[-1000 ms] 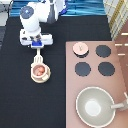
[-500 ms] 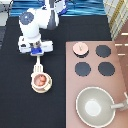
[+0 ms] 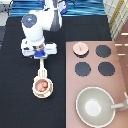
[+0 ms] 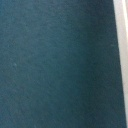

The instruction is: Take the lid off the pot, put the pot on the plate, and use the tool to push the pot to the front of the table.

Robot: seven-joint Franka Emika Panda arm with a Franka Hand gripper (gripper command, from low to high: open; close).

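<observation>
Seen from the exterior camera, the small pinkish-tan lid with a centre knob [image 3: 79,48] lies on the pinkish-brown stove top [image 3: 95,87], so that step looks done. The small pinkish-tan pot with reddish contents [image 3: 42,86] already sits on the flat cream plate [image 3: 34,90] on the black table [image 3: 20,107]. The cream-white spatula tool [image 3: 42,69] hangs from the gripper [image 3: 41,55], its head touching the pot's upper edge; the jaws pinch its handle. The pushing appears under way or about to begin. The white arm reaches down from the exterior view's top, hand over the table's left half.

The wrist camera shows only dark blue-green surface and a pale strip at one edge.
</observation>
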